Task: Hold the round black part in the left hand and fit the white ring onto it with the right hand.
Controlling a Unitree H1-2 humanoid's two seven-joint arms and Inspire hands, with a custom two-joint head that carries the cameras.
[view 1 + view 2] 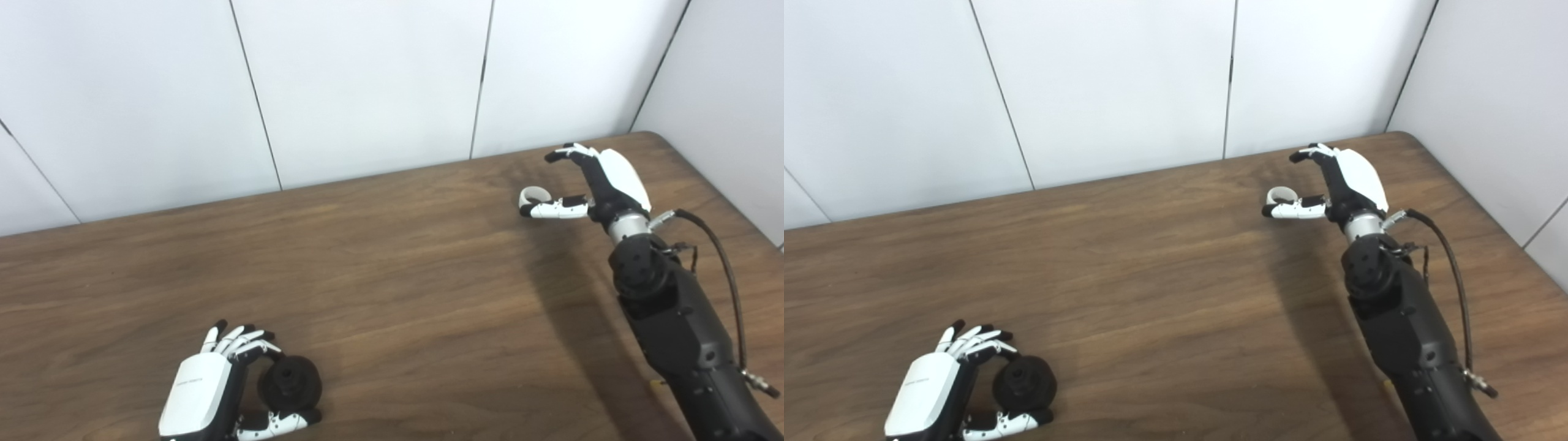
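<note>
Left hand (208, 386) cups the black part (290, 384) between fingers and thumb; firm grip cannot be confirmed. Right hand (591, 184) is spread, empty. The ring (533, 196) lies just beyond its thumb tip. Recommend closing squarely across the ring's rim before lifting.

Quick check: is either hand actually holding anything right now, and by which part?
Left hand cups the round black part by its rim, between fingers and thumb. Right hand is open; the white ring lies by its thumb tip, not gripped.

left robot hand (205, 386) wrist cut off, white ring (534, 195) partly hidden by thumb
</note>
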